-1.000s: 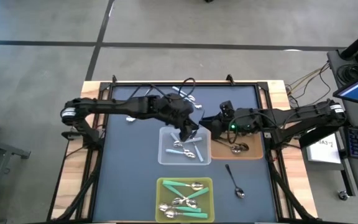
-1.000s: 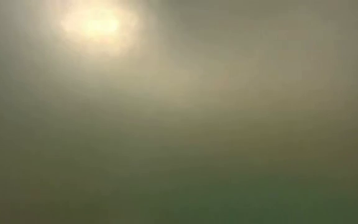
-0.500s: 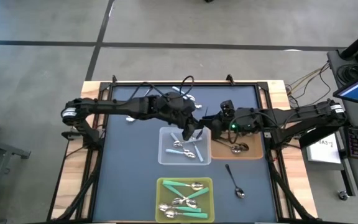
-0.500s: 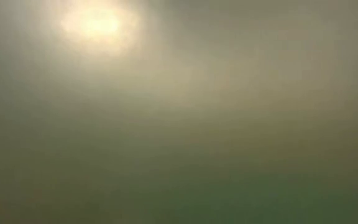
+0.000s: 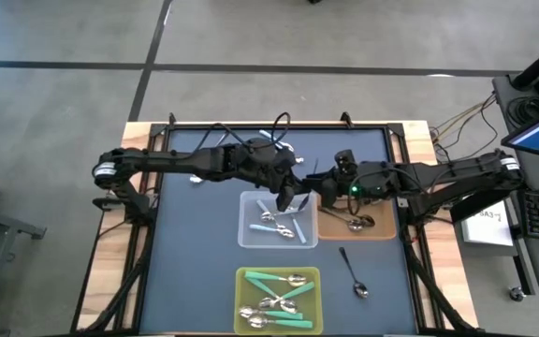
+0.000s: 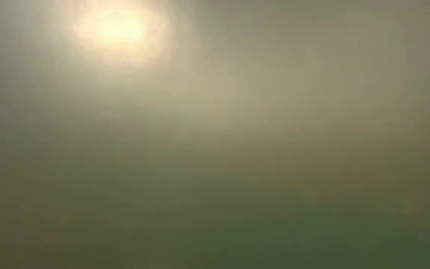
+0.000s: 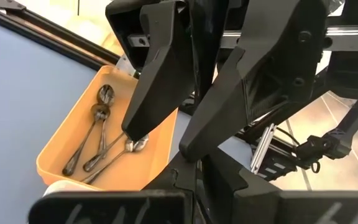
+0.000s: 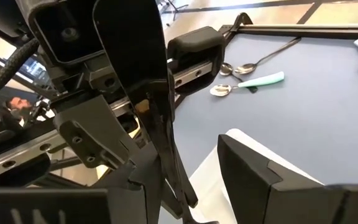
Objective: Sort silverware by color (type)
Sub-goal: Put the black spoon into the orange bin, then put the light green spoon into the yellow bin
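Both end effectors meet — left (image 5: 293,198) seemingly pinches dark spoon (image 8: 166,143) | right (image 5: 314,190) spread.

The gap between the clear bin (image 5: 274,221) and brown bin (image 5: 358,225) is blocked by both end effectors, left (image 5: 286,200) and right (image 5: 318,187), met closely there. Open bench (image 5: 195,262) is left beside the yellow-green bin (image 5: 279,300); one dark spoon (image 5: 353,271) lies opposite.

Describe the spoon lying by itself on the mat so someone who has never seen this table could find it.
Find the yellow-green bin at the near edge of the blue mat. To its right, below the brown bin, one dark-handled spoon lies on the bare mat. It alone sits outside any bin there.
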